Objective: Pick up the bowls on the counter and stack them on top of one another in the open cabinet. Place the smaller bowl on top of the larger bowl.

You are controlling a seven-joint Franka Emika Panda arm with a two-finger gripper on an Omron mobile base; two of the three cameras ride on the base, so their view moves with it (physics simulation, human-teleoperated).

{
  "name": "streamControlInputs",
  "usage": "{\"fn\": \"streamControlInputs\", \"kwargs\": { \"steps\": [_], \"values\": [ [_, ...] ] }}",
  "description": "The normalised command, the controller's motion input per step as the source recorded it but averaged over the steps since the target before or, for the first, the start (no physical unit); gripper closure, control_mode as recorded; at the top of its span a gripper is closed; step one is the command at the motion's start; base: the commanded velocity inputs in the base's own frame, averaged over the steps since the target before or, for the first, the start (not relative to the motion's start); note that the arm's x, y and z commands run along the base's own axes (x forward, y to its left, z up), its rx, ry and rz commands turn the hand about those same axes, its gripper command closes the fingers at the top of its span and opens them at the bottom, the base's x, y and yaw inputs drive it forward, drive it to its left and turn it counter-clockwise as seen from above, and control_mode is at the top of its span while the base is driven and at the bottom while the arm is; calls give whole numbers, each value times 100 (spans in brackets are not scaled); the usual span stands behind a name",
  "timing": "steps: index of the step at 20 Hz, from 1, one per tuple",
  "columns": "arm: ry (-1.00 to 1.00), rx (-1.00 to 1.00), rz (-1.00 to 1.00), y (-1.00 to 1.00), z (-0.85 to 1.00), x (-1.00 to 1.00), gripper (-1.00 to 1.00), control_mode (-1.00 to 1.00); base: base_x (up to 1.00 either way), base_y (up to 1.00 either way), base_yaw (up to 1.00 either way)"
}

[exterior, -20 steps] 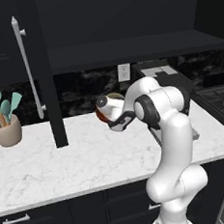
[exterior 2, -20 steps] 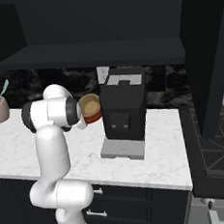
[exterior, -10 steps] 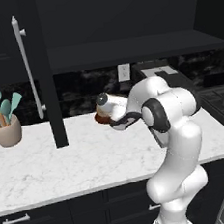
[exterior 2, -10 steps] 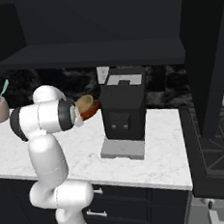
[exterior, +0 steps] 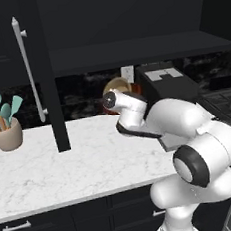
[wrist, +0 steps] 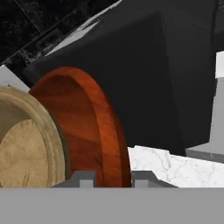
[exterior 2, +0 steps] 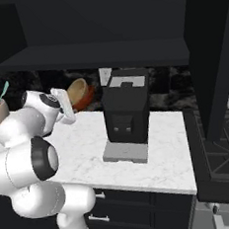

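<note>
Above counter [exterior: 81, 156], below open cabinet [exterior: 131, 51] shelf: larger bowl [wrist: 83, 131] tilted on edge, smaller bowl [wrist: 26, 144] nested inside; gripper [wrist: 107, 178] pinching red-brown rim between fingertips; black coffee machine [exterior 2: 126, 113] just beside; utensil holder [exterior: 6, 134] well apart at far left

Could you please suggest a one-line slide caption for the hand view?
Gripper closed on the larger bowl's rim, the smaller bowl nested inside, black coffee machine behind.
</note>
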Motion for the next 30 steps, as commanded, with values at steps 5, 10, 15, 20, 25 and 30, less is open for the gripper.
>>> {"fn": "streamControlInputs", "kwargs": {
  "steps": [5,10,15,20,25,30],
  "values": [
    [-10,4,-7,0,100,-100,100,-100,0,0,0],
    [0,14,-5,-1,100,-100,100,-100,0,0,0],
    [-7,18,-7,-27,92,-100,100,-100,0,0,0],
    [-22,26,-2,-78,70,-100,100,-100,0,0,0],
    [-27,25,0,-61,80,-97,100,-100,0,0,0],
    [-11,24,5,-28,100,-20,100,-100,0,0,0]
  ]
}}
